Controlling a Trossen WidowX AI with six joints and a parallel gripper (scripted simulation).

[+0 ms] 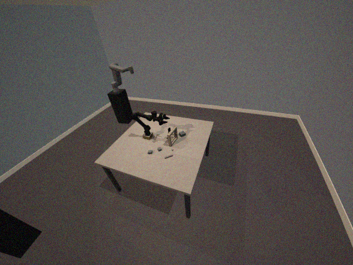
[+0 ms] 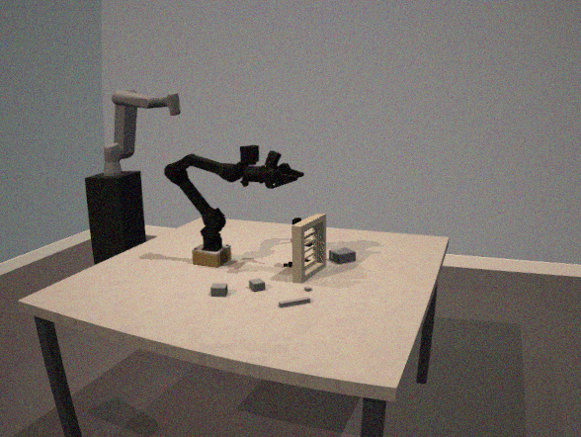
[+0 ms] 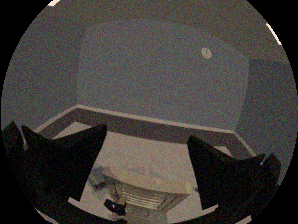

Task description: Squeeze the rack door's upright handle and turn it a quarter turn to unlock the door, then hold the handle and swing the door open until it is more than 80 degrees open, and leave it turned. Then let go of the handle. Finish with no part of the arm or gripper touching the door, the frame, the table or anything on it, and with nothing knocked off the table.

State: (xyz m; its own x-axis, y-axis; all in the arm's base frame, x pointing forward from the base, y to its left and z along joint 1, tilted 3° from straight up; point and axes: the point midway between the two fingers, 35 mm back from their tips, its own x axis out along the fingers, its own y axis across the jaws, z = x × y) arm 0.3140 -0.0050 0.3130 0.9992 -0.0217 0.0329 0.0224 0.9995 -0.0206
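The rack frame (image 1: 170,141) (image 2: 297,254) (image 3: 150,181) stands upright on the table (image 1: 144,168) (image 2: 207,326). Its slatted door (image 3: 142,200) looks closed, with the slats lying within the frame. A black part (image 1: 169,129) (image 2: 296,220) (image 3: 115,206), apparently the handle, sticks out on the side toward the arm; its turn cannot be told. Another small black part (image 2: 288,264) shows low on that side. My gripper (image 1: 167,120) (image 2: 300,176) (image 3: 148,135) is open and empty, high above the rack and touching nothing. Its two dark fingers stand wide apart in the wrist view.
A grey block (image 1: 182,133) (image 2: 342,255) lies beyond the frame. Two small grey blocks (image 2: 218,290) (image 2: 257,285), a grey bar (image 1: 168,156) (image 2: 294,302) and a tiny piece (image 2: 307,289) lie on the near side. Another arm (image 1: 117,76) (image 2: 125,124) stands on a black pedestal behind.
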